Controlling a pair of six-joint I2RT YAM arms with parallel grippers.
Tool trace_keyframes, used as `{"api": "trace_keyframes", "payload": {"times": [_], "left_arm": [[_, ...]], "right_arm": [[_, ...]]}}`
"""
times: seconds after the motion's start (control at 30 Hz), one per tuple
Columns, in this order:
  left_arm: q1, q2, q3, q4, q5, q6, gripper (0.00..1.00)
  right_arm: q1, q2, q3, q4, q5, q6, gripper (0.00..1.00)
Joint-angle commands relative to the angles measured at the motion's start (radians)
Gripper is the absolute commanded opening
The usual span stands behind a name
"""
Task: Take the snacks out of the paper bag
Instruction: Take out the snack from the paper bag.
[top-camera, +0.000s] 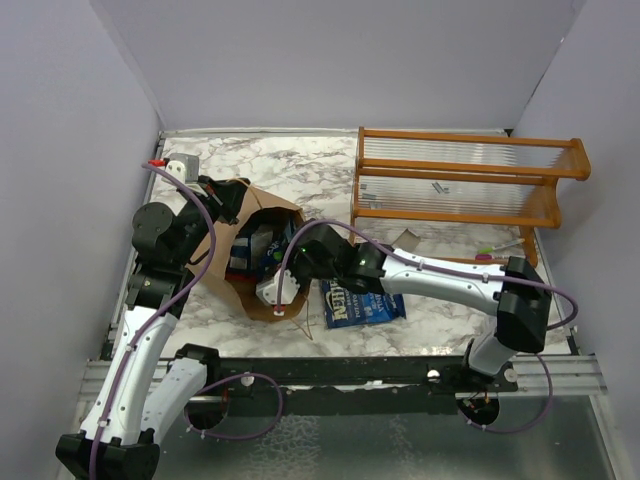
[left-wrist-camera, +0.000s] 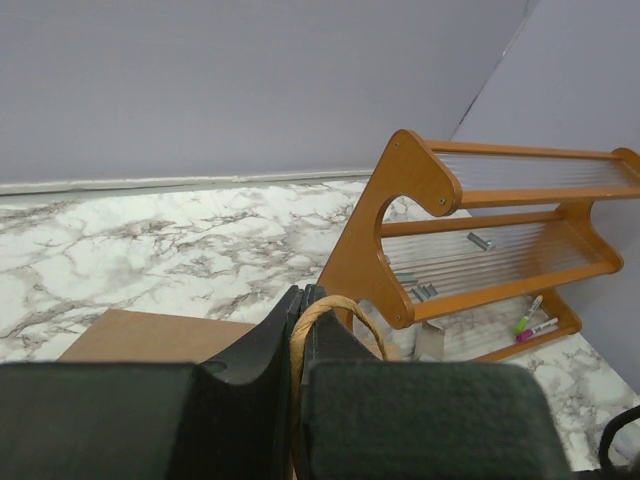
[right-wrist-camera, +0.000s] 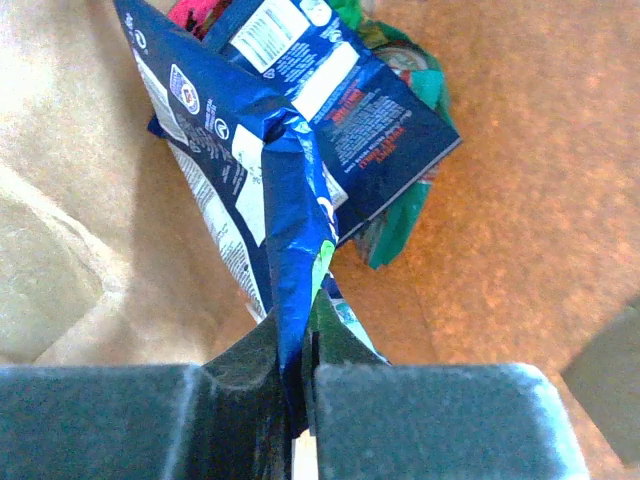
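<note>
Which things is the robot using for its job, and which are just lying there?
For the job:
paper bag
bag handle, pinched by left hand
creased blue packet, pinched by right hand
second blue packet, inside
third blue packet, already out

Just lying about:
wooden rack
markers
grey card

The paper bag (right-wrist-camera: 520, 200) is matt brown kraft, fibrous and creased inside, and its twisted-paper handle (left-wrist-camera: 335, 299) looks rough. The dark blue packet (right-wrist-camera: 290, 190) is glossy, crinkled foil. The table (left-wrist-camera: 150, 240) is smooth and marble-patterned. The rack (left-wrist-camera: 400, 180) is varnished orange-brown wood with ribbed clear plastic shelves (left-wrist-camera: 500, 255).
</note>
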Motion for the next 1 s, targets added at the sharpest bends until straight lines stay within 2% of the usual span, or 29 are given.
{"api": "trace_keyframes", "payload": {"times": [0.0, 0.37, 0.5, 0.67, 0.8, 0.97], "left_arm": [[-0.003, -0.003, -0.004, 0.025, 0.012, -0.009, 0.0], [-0.003, 0.003, -0.011, 0.028, 0.01, -0.015, 0.0], [-0.003, 0.007, -0.016, 0.036, 0.005, -0.015, 0.0], [-0.003, 0.014, -0.014, 0.037, -0.003, -0.011, 0.0], [-0.003, 0.017, -0.014, 0.031, -0.013, 0.0, 0.0], [-0.003, 0.019, -0.008, 0.023, -0.017, 0.004, 0.0]], "right_arm": [[0.008, -0.077, 0.012, -0.003, -0.046, 0.011, 0.01], [0.008, -0.213, 0.141, -0.131, -0.145, 0.362, 0.01], [0.007, -0.372, 0.08, -0.143, -0.242, 0.495, 0.01], [0.008, -0.624, -0.048, -0.159, -0.328, 0.573, 0.01], [0.008, -0.754, -0.134, -0.232, -0.218, 0.585, 0.01], [0.008, -0.805, -0.268, -0.32, 0.006, 0.603, 0.01]]}}
